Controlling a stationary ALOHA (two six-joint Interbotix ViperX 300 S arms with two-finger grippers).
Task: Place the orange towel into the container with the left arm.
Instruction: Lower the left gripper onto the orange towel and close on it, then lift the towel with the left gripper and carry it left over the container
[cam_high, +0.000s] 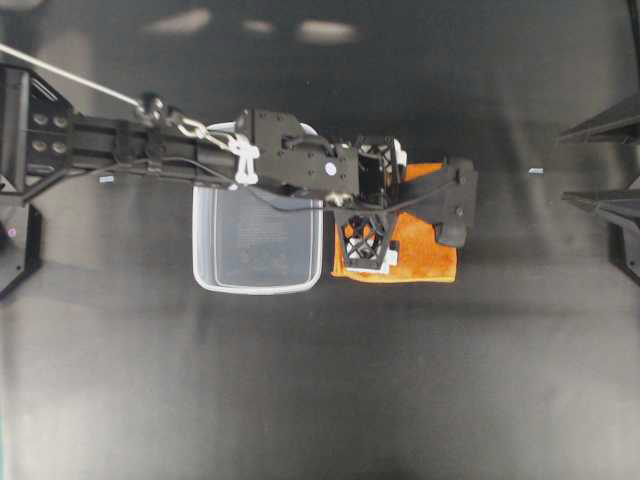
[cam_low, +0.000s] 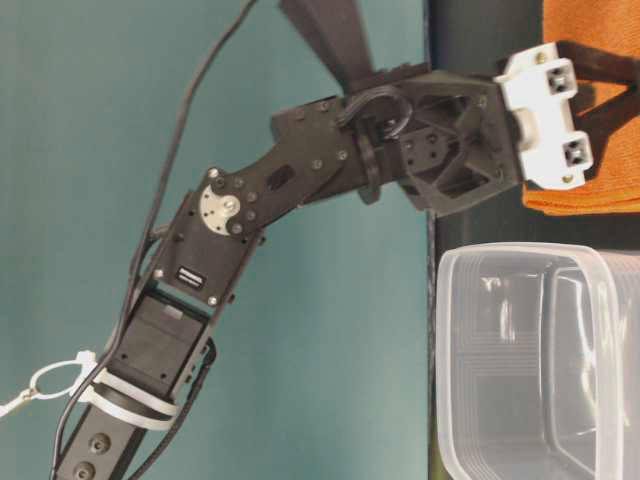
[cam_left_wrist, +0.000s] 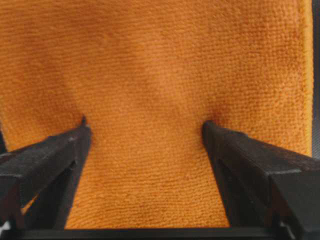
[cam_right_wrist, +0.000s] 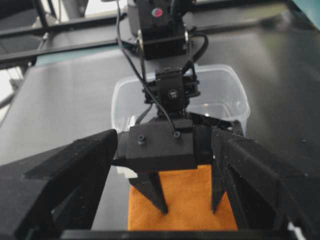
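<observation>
The orange towel (cam_high: 425, 255) lies flat on the black table, just right of the container (cam_high: 258, 262), a clear and empty plastic tub. My left arm (cam_high: 120, 150) reaches in from the left, passing above the tub's far rim. Its gripper (cam_high: 370, 200) points straight down over the towel's left half. In the left wrist view the towel (cam_left_wrist: 150, 65) fills the frame. The left gripper (cam_left_wrist: 145, 127) stands open, and both fingertips (cam_left_wrist: 82, 129) dent the cloth with a wide flat stretch between them. My right gripper (cam_right_wrist: 165, 137) is open with nothing in it, and looks at the towel (cam_right_wrist: 185, 200) from the right.
The right gripper (cam_high: 575, 166) shows as wedge-shaped struts at the right edge of the table. The table-level view shows the tub (cam_low: 540, 360) beside the towel (cam_low: 600, 195), with a teal wall behind the left arm (cam_low: 300, 180). Dark table surface (cam_high: 320, 400) surrounds both.
</observation>
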